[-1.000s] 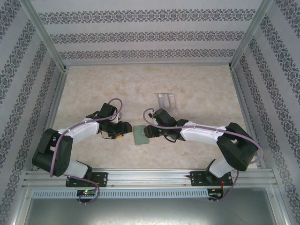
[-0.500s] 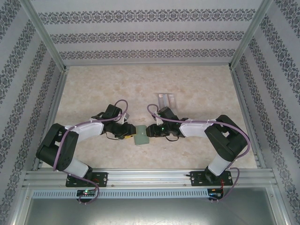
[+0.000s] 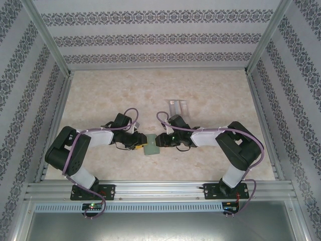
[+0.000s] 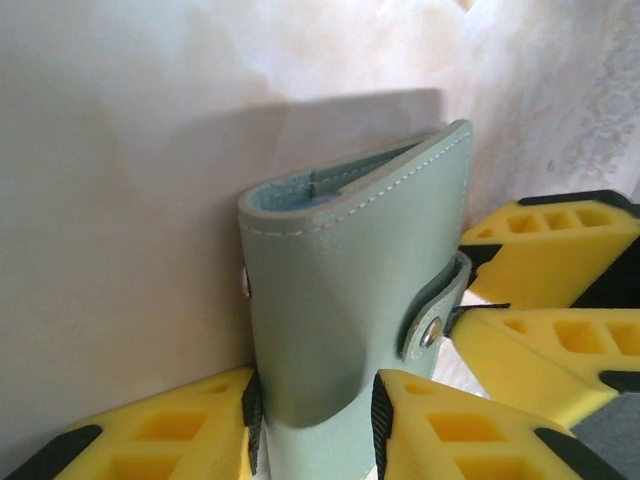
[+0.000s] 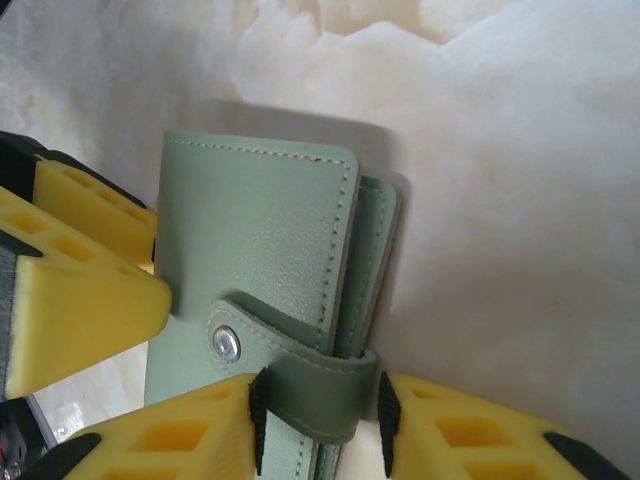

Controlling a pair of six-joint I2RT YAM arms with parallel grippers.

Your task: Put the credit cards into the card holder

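Note:
The card holder [image 3: 150, 146] is a sage-green folding wallet, closed by a snap strap [image 5: 315, 385], between both grippers near the table's middle front. My left gripper [image 4: 317, 415] is part open around its folded spine end, with black pads close to both faces. My right gripper [image 5: 320, 420] is part open around the strap at the opposite edge, and its yellow fingers [image 4: 545, 300] also appear in the left wrist view. From above, my left gripper [image 3: 140, 141] and my right gripper [image 3: 161, 140] meet tip to tip at the wallet. The credit cards [image 3: 179, 107] lie flat on the table behind the right arm.
The marble-patterned tabletop [image 3: 100, 95] has open room at the back and on both sides. Patterned walls and metal frame posts [image 3: 47, 37] enclose it. The arm bases sit on the aluminium rail [image 3: 160, 190] at the front.
The left gripper has moved inward and the right one down to the card holder, and both have partly closed their jaws around it. The credit cards have not moved.

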